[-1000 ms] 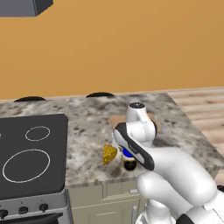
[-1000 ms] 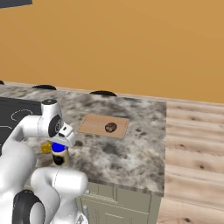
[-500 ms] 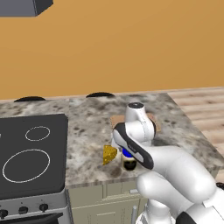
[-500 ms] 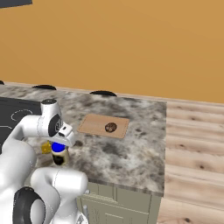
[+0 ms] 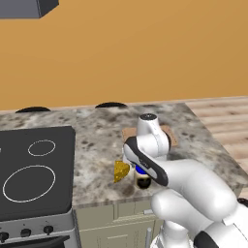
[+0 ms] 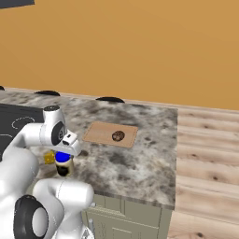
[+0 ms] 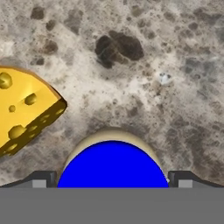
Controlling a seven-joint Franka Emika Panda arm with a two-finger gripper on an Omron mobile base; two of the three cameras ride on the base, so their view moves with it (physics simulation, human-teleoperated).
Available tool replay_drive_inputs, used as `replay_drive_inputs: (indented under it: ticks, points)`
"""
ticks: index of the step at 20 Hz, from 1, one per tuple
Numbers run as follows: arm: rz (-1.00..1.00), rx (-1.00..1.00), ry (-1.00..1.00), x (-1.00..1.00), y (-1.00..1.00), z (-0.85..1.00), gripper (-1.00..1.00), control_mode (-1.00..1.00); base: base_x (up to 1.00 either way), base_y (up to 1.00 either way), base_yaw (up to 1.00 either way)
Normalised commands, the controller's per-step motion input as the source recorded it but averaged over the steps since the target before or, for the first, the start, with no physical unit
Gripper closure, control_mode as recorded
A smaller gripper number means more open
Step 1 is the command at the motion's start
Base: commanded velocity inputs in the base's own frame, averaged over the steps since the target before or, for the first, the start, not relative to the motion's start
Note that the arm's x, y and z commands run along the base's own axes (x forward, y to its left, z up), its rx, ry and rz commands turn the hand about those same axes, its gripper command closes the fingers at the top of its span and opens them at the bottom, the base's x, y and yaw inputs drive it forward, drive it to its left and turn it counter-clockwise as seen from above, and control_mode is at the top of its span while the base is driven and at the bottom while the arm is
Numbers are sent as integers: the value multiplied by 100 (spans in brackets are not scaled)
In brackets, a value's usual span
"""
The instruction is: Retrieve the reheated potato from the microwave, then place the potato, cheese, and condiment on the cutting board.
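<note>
One slab of speckled grey-brown granite counter (image 6: 140,154) carries everything you care about; its right edge drops straight to plank wood floor (image 6: 205,158). On the counter's left you have the flat black stovetop (image 5: 34,169) with white ring outlines, matte and smooth. Cutting board (image 6: 112,134) is a thin pale-brown wooden rectangle lying flat mid-counter, and the potato (image 6: 118,136), a small dark mottled lump, sits on it toward its right end. The counter between board and right edge is bare stone, so you have open room there. Cheese (image 7: 24,109) is a yellow-orange wedge with round holes, lying just beside the condiment (image 7: 113,164) near the counter's front edge. Condiment is a small dark jar with a glossy round blue lid and pale band; in the hand view you look straight down on the lid. Gripper (image 7: 113,177) hangs right over that jar, jaws spread wide, one dark fingertip (image 7: 41,178) on each side of the lid, not touching it as far as you can see.
</note>
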Motion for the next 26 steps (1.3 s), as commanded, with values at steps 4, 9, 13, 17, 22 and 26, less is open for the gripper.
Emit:
replay_drive_inputs:
  ticks: [4,9,13,17,22,26]
  points:
    - [0,0,0,-10,0,-31,-100,-100,0,0,0]
    - [0,0,0,-23,2,-41,-100,-100,0,0,0]
    - [0,2,0,-25,3,-44,-100,-100,0,0,0]
    - [0,3,0,-19,3,-44,-100,-100,0,0,0]
    - [0,3,2,-18,3,-49,100,-100,0,0,0]
    - [0,4,0,-20,0,-56,100,-100,0,0,0]
